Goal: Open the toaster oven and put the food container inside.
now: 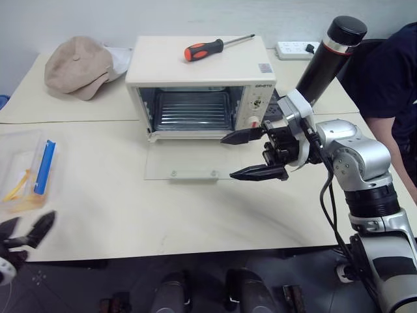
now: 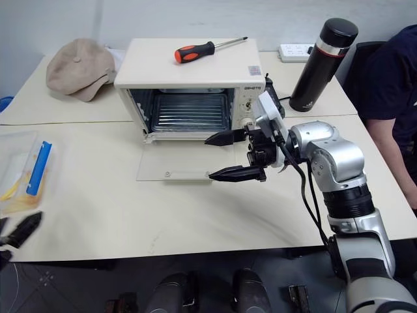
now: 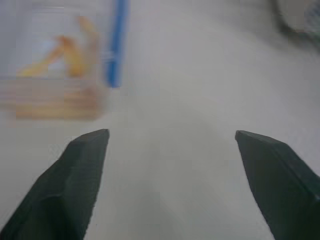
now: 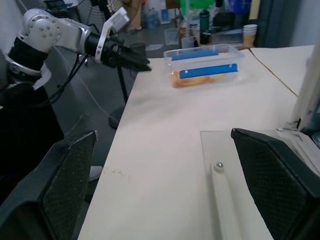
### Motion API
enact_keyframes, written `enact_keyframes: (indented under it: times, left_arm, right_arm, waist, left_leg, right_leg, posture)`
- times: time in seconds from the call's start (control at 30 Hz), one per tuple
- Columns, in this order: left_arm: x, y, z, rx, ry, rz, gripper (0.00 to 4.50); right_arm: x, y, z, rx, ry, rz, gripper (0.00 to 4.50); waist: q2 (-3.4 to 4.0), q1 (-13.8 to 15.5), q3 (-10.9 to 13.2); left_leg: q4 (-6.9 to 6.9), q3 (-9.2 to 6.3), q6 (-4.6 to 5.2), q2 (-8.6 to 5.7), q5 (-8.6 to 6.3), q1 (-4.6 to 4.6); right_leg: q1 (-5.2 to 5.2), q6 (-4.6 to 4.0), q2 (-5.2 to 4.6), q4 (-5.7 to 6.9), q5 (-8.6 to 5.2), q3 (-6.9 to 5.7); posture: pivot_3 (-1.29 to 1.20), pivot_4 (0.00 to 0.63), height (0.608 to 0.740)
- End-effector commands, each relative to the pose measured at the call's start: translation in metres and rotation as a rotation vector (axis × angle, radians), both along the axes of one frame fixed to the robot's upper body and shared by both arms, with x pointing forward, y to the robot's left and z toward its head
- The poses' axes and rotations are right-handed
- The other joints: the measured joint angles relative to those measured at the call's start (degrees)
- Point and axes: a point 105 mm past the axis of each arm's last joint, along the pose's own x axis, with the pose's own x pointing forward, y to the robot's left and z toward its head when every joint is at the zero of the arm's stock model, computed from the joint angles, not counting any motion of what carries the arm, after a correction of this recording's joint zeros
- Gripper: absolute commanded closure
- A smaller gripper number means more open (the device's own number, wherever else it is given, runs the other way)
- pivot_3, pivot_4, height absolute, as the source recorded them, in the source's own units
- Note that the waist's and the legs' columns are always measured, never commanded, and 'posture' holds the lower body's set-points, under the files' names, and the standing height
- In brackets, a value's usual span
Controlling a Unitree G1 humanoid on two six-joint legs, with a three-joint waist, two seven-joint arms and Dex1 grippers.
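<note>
Toaster oven [image 1: 199, 85] door lay flat open. Left end effector [image 1: 26, 233] spread, empty, near food container [image 1: 26, 171] (grip long sides squarely). Right end effector [image 1: 251, 154] spread, empty.

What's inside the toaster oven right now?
Through the open glass door, the cream-white boxy toaster oven holds a bare wire rack. The clear plastic food container sits outside on the table. The cavity's upper part is hidden.

silver arm [image 1: 355, 153], seemingly black fingers [image 1: 257, 172]

The cream toaster oven [image 1: 201, 85] stands open, glass door flat on the tabletop; the clear food container [image 1: 26, 171] lies well apart, near the tabletop's left edge.
</note>
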Motion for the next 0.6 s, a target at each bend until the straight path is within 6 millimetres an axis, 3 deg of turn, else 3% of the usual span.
enact_keyframes:
  times: [0.03,0.27,0.37,0.6]
  left_arm:
    - [-0.013,0.029,-0.002,-0.156,-0.031,0.227,0.03]
    - [0.014,0.059,0.001,-0.414,-0.189,0.443,0.03]
    - [0.036,0.064,0.004,-0.488,-0.162,0.474,0.03]
    - [0.058,0.069,-0.012,-0.652,-0.037,0.586,0.03]
  right_arm:
    - [-0.001,0.003,0.008,0.002,-0.045,0.040,0.00]
    - [0.000,0.003,0.006,0.009,-0.041,0.038,0.00]
    - [-0.005,0.001,0.004,0.013,-0.035,0.024,0.00]
    - [-0.011,-0.006,0.003,0.026,-0.031,-0.040,0.00]
  waist:
    - [-0.05,0.3,0.0]
    - [-0.52,0.3,-0.3]
    - [-0.67,0.2,-0.4]
    - [-0.69,0.2,-0.4]
  left_leg:
    - [0.00,0.00,-0.02,-0.01,-0.01,0.07]
    - [-0.08,-0.11,-0.16,0.00,-0.08,0.09]
    - [-0.12,-0.12,-0.30,0.02,-0.14,0.10]
    - [-0.18,-0.10,-0.51,0.00,-0.27,0.09]
  right_leg:
    - [0.08,0.00,0.00,0.00,0.00,-0.03]
    - [0.22,0.00,0.00,0.05,0.00,-0.17]
    - [0.23,0.00,0.04,0.06,0.00,-0.21]
    - [0.20,0.01,0.03,0.05,0.00,-0.26]
  posture:
    - [0.00,0.150,0.740]
    - [0.00,0.150,0.740]
    - [0.00,0.150,0.740]
    - [0.00,0.150,0.740]
